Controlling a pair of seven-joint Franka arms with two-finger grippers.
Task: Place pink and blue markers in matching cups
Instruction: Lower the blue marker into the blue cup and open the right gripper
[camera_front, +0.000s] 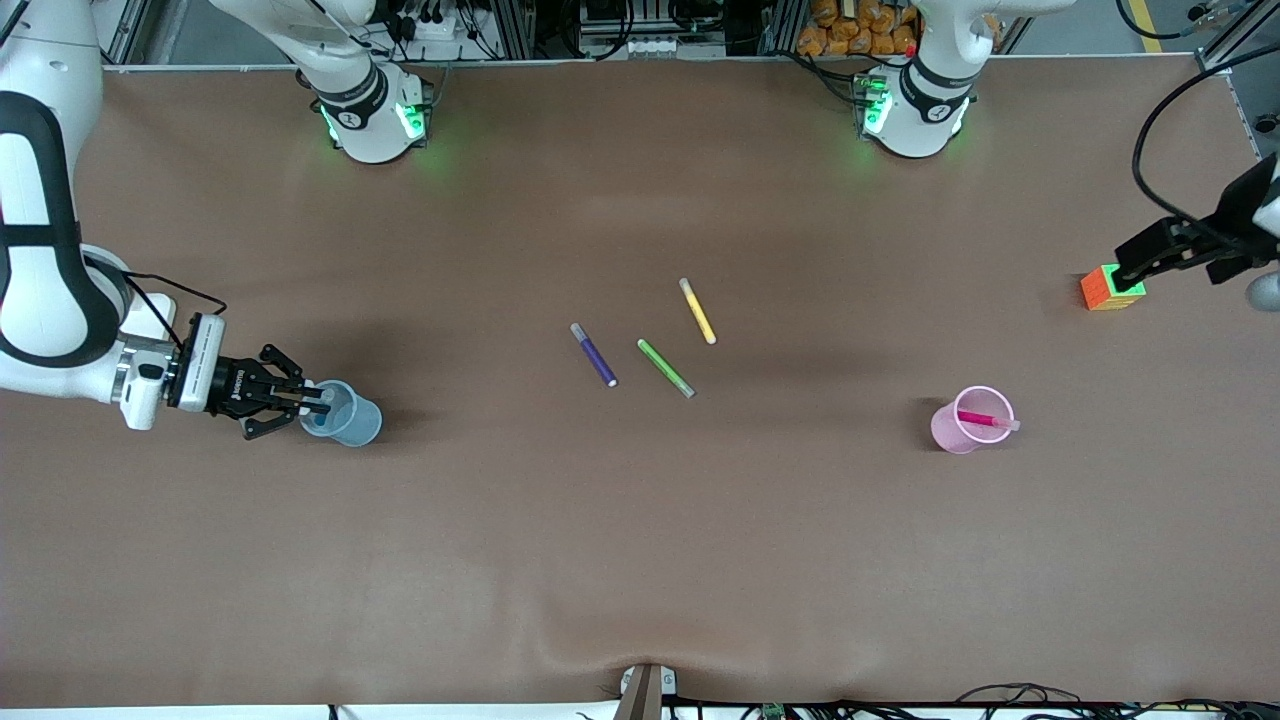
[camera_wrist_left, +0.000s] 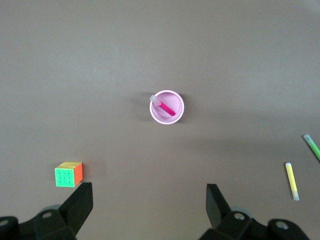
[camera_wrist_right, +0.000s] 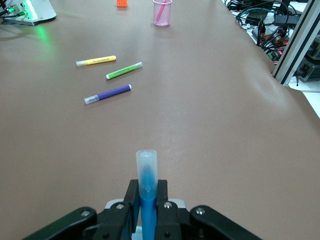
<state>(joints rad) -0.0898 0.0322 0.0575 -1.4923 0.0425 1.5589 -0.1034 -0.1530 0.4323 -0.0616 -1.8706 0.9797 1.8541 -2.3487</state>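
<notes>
My right gripper (camera_front: 314, 404) is shut on the blue marker (camera_wrist_right: 146, 186) and holds it at the mouth of the pale blue cup (camera_front: 352, 421), which stands at the right arm's end of the table. How deep the marker reaches into that cup is hidden. The pink marker (camera_front: 985, 421) leans inside the pale pink cup (camera_front: 948, 428) toward the left arm's end; both also show in the left wrist view, the marker (camera_wrist_left: 167, 108) in the cup (camera_wrist_left: 155, 116). My left gripper (camera_wrist_left: 148, 200) is open and empty, raised above the table by the colour cube (camera_front: 1108, 290).
A purple marker (camera_front: 595, 356), a green marker (camera_front: 666, 368) and a yellow marker (camera_front: 697, 311) lie side by side at the table's middle. The colour cube sits near the table edge at the left arm's end. A ripple in the cloth lies at the edge nearest the front camera.
</notes>
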